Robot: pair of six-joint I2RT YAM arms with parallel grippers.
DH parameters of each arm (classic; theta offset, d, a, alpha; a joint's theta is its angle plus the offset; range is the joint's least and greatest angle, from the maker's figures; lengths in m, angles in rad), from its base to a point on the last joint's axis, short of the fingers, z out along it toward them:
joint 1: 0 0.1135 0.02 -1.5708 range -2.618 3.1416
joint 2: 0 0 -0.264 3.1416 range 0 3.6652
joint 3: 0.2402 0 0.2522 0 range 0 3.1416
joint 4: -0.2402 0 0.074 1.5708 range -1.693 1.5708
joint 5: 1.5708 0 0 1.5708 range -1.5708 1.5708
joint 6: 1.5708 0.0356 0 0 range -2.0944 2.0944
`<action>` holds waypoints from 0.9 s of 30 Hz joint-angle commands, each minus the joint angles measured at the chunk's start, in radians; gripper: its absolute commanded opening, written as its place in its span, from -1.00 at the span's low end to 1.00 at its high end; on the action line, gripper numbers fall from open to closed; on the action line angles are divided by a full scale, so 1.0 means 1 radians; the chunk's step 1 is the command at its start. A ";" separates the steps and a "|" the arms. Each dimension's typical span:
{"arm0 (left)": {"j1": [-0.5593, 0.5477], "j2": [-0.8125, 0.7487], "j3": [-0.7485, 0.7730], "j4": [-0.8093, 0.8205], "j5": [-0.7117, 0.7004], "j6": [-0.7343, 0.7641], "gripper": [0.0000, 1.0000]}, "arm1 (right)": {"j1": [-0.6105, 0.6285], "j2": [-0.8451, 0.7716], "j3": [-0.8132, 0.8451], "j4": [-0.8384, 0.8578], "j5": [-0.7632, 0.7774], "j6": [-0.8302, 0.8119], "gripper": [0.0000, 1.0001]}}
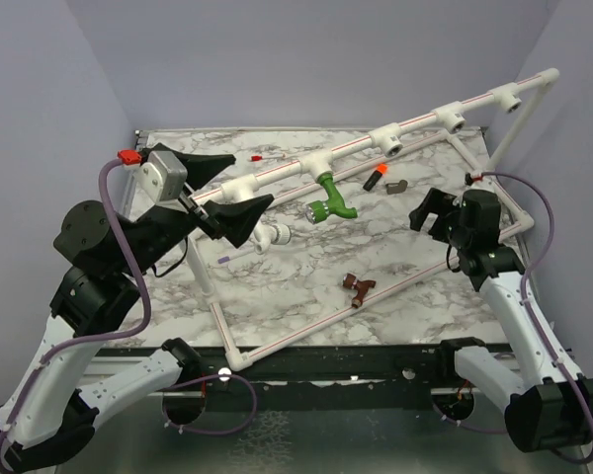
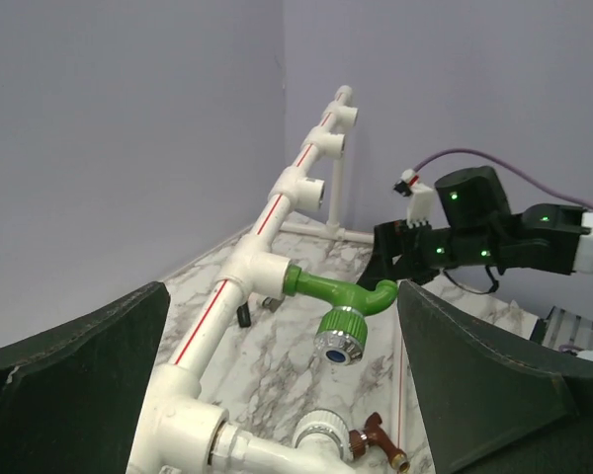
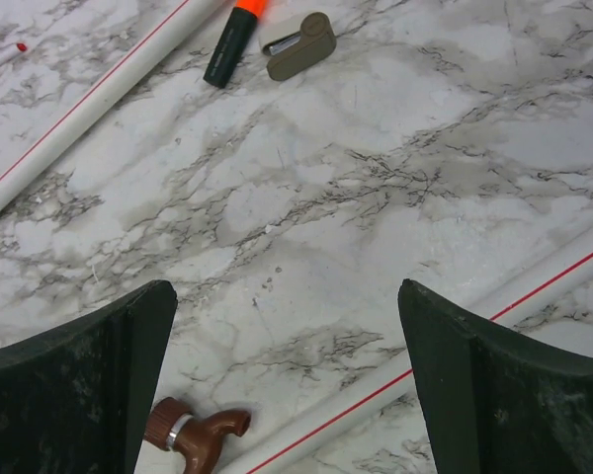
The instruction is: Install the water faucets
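Green faucet (image 1: 331,194) screwed into tee (image 1: 321,166); brown faucet (image 1: 357,287) lying loose; left tool (image 1: 254,180), right tool (image 3: 285,288) wide.

The white-and-black left arm (image 1: 99,286) rises from its base at the near left, folds at a high elbow and stretches forward and to the right, its left gripper (image 1: 253,180) held level with the two broad black fingers (image 1: 206,164) spread wide, side by side. The matching right arm (image 1: 514,316) stands up from the near right and leans inward, wrist bent. Its black right gripper (image 1: 430,210) is tipped down toward the tabletop, dark fingers (image 3: 79,385) held equally far apart.
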 commanded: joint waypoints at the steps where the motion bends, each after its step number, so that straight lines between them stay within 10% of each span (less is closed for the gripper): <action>1: -0.002 -0.012 -0.037 -0.018 -0.103 -0.017 0.98 | 0.007 -0.017 0.068 -0.175 -0.061 0.037 1.00; 27: -0.002 -0.017 0.040 -0.488 -0.241 -0.590 0.98 | 0.007 -0.050 0.086 -0.206 -0.286 -0.046 0.93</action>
